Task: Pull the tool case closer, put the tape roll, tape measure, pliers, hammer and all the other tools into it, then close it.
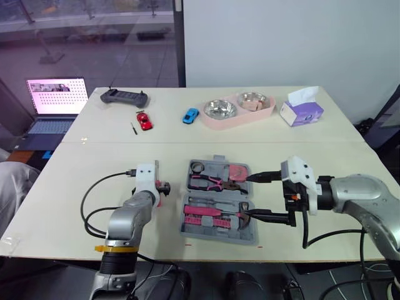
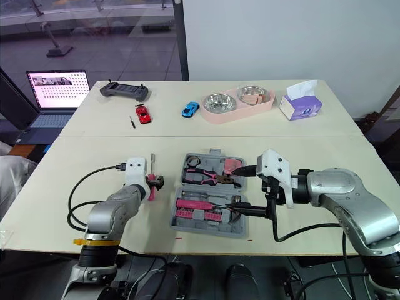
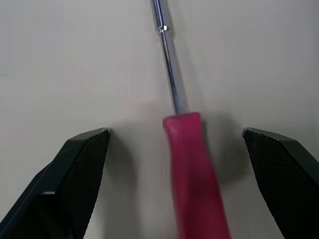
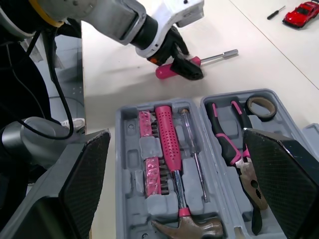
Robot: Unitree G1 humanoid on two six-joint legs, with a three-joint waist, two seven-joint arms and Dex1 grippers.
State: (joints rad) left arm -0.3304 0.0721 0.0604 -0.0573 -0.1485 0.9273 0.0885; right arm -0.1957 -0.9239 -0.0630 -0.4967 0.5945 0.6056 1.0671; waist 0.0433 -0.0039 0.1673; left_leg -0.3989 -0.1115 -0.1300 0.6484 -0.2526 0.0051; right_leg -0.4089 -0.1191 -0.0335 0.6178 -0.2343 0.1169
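Note:
The grey tool case (image 1: 216, 237) lies open at the table's front middle. In its far half sit a tape roll (image 1: 197, 167), pink-handled pliers (image 1: 209, 182) and a pink tape measure (image 1: 237, 171). The near half holds a hammer (image 1: 220, 214) and pink bits. Left of the case a pink-handled screwdriver (image 3: 192, 164) lies on the table. My left gripper (image 1: 161, 187) is open, its fingers on either side of the handle without touching it. At the case's right edge my right gripper (image 1: 259, 196) is open, with its fingers spread wide.
On the far half of the table stand a pink tray with two steel bowls (image 1: 207, 120), a tissue box (image 1: 301, 111), a red toy car (image 1: 144, 120), a blue toy car (image 1: 190, 115), a black controller (image 1: 125, 97) and a small black screwdriver (image 1: 133, 128). A laptop (image 1: 53, 103) sits beyond the left edge.

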